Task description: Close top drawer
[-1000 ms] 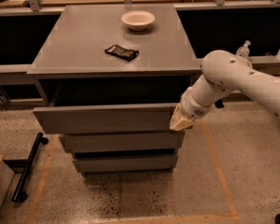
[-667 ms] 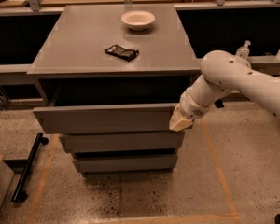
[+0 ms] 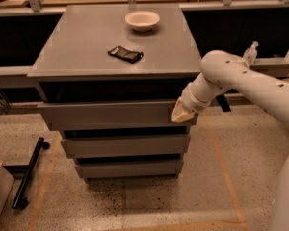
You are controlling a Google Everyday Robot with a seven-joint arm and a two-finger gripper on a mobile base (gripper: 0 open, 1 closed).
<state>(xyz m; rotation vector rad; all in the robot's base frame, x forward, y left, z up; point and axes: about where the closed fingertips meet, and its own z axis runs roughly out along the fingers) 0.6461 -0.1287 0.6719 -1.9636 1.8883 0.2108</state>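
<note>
Gripper (image 3: 183, 113) at right end of top drawer (image 3: 106, 114) front, seems to touch it; its opening or any hold can't tell. Drawer pulled out from cabinet (image 3: 77, 52), above lower fronts (image 3: 125, 146). On cabinet top: bowl (image 3: 142, 20), dark packet (image 3: 125, 54)

White rounded arm (image 3: 241, 78) w/ dark dots; cream gripper (image 3: 183, 113) at top drawer (image 3: 111, 114) front.

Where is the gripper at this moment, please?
In the camera view, the gripper sits right of centre, at the right end of the front panel of the top drawer, just below the front edge of the cabinet top.
</note>
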